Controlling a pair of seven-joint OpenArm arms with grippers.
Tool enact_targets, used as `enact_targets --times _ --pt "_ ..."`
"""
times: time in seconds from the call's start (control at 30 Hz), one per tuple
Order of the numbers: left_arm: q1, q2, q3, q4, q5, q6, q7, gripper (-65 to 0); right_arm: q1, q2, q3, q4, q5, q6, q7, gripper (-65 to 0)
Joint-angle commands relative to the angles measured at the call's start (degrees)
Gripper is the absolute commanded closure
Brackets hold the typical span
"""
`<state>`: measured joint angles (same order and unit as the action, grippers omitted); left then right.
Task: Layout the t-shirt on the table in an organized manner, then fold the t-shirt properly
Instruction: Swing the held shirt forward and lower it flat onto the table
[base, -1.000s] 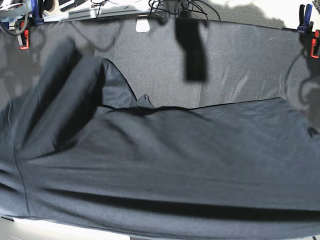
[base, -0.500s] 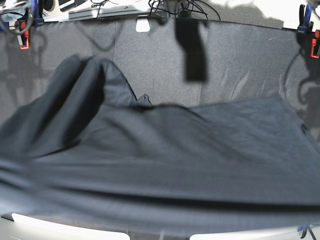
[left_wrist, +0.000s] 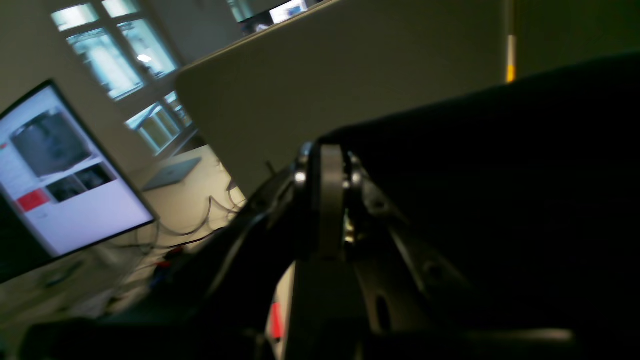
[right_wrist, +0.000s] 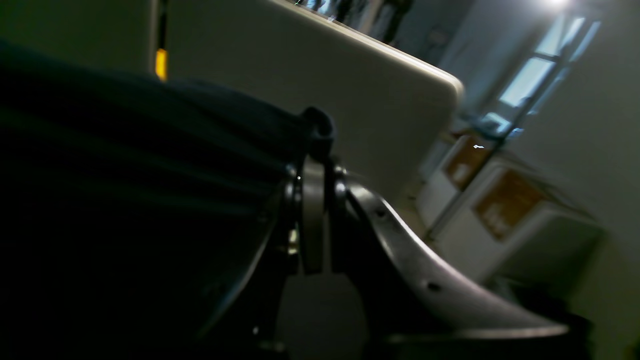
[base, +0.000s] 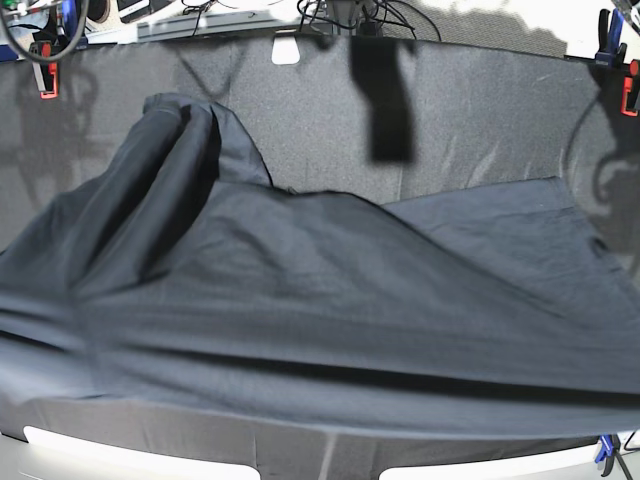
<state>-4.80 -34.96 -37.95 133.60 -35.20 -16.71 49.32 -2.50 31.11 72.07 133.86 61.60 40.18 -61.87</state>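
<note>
Left wrist view: the left gripper (left_wrist: 325, 172) sits at centre frame, its jaws pressed together and clenched on a dark edge of the t-shirt (left_wrist: 500, 190), which fills the right half of the frame. A lit monitor (left_wrist: 60, 175) stands at the left, a pale partition (left_wrist: 350, 75) behind.

Right wrist view: the right gripper (right_wrist: 314, 150) is likewise clamped tight, a fold of the shirt bunched over its tips; the fabric spreads across the left half of the frame. Windows (right_wrist: 540, 75) glow at upper right.

Base view: the shirt is stretched wide across the lower two thirds of the frame, over the table (base: 480, 110). A sleeve lobe rises at upper left. Red clamps (base: 45, 82) grip the table's far corners. Neither gripper shows here.
</note>
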Motion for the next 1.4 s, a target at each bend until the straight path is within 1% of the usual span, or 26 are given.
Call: enact_targets --times 0.0,0.03,0.17,0.23,0.37,0.43,0.53,0.6,0.7,0.83,0.97,1.03,1.13,1.37 --pt "-0.76 -1.11 -0.57 -0.79 0.09 0.63 -1.49 0.0 0.76 1.11 -1.18 -0.24 -0.11 -0.18 1.92 0.0" --pt "-0.76 -1.09 -0.57 -1.84 -0.11 0.61 -2.27 0.0 0.90 1.09 -2.84 -0.48 -0.50 -0.18 2.14 0.0" --pt "-0.76 -1.11 -0.57 -5.70 -1.31 0.61 -6.14 0.0 0.92 1.09 -10.43 -0.57 -6.93 -0.18 6.10 0.0" --pt "-0.74 -1.07 -0.46 -7.19 -3.54 0.57 -5.68 0.0 0.92 1.07 -14.19 -0.63 -9.99 -0.18 7.50 0.0" --pt "-0.74 -1.07 1.66 -10.14 -3.89 0.11 -5.68 0.0 1.90 0.74 -20.28 -2.40 -15.06 -0.18 9.20 0.0" --pt "-0.76 -1.07 3.82 -12.00 -3.89 -0.13 -5.77 0.0 3.76 0.22 -22.32 -4.37 -16.13 -0.18 9.27 0.0" --pt "-0.76 -1.07 8.31 -15.32 -3.89 -2.10 -6.14 0.0 6.91 -0.87 -24.44 -8.04 -16.70 -0.18 9.53 0.0" --pt "-0.76 -1.07 11.72 -17.25 -3.87 -2.19 -6.16 0.0 8.61 -1.53 -25.62 -10.84 -16.65 -0.18 9.62 0.0" --pt "-0.79 -1.07 15.96 -19.67 -3.17 -2.19 -9.18 0.0 10.47 -1.75 -28.00 -15.28 -16.68 -0.18 9.84 0.0" --pt "-0.94 -1.07 20.68 -23.28 0.57 -2.16 -14.47 0.0 12.46 -1.77 -31.63 -20.70 -16.94 -0.18 10.08 0.0" --pt "-1.09 -1.05 24.76 -29.75 2.89 -2.16 -19.96 0.0 14.99 -1.77 -35.47 -25.68 -21.81 -0.18 12.02 0.0" --pt "-1.90 -0.90 26.73 -33.59 3.78 -2.16 -20.96 0.0 16.46 -1.77 -37.29 -28.26 -23.19 -0.18 12.55 0.0" --pt "-4.37 0.24 28.72 -39.08 4.28 -2.14 -21.16 0.0 19.02 -1.77 -40.15 -32.39 -24.79 -0.18 13.25 0.0" --pt "-12.68 5.27 29.55 -49.00 4.37 -2.43 -23.43 0.0 26.75 -1.77 -46.56 -43.56 -29.81 -0.18 15.80 0.0"
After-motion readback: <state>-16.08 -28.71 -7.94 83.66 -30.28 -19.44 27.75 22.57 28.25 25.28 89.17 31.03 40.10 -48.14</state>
